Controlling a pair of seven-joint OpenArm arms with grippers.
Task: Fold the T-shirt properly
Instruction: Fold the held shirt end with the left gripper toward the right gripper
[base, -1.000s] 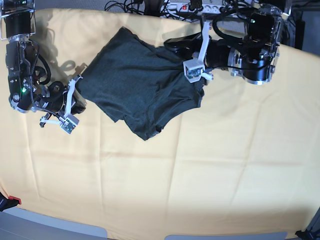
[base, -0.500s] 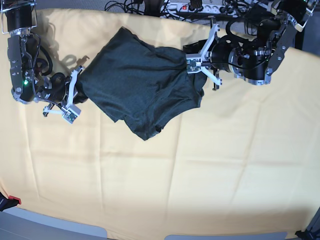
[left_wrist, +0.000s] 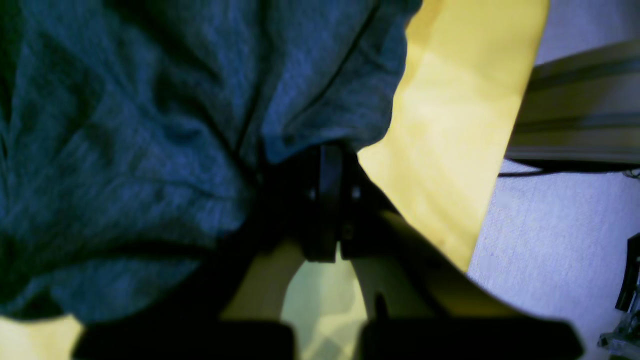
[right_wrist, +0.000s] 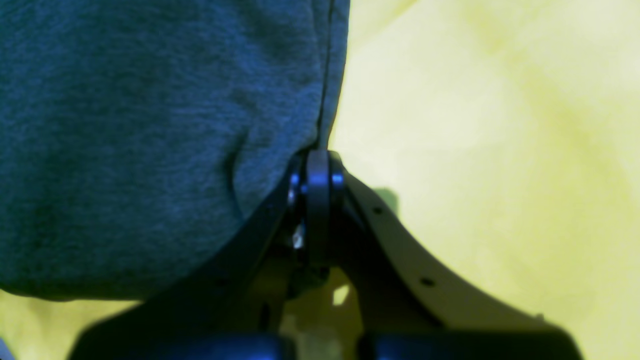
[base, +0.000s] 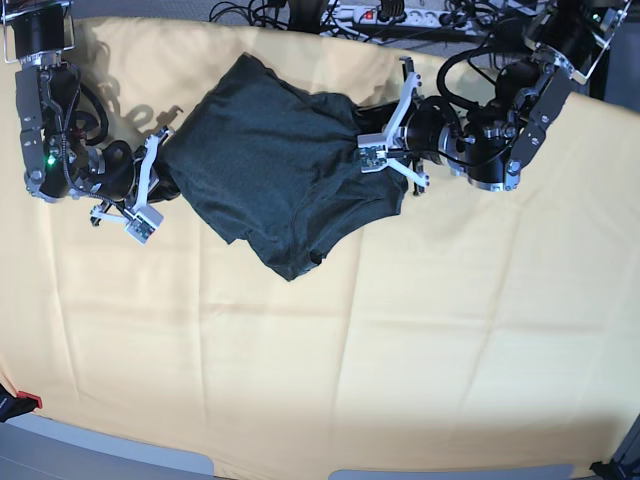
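Base view: T-shirt (base: 275, 165) bunched on yellow cloth (base: 400, 340), far centre, stretched between arms. Right gripper (base: 160, 165) at shirt's left corner, left gripper (base: 375, 145) at its right edge. Wrist views show jaws: right gripper (right_wrist: 317, 165) pinched on hem, left gripper (left_wrist: 330, 165) clamped under fold.

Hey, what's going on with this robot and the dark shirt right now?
A two-armed robot is folding a dark T-shirt on a yellow cloth-covered table. The right gripper is shut on one edge of the shirt, the left gripper on the opposite edge. The shirt lies bunched and crooked, not yet neatly folded.
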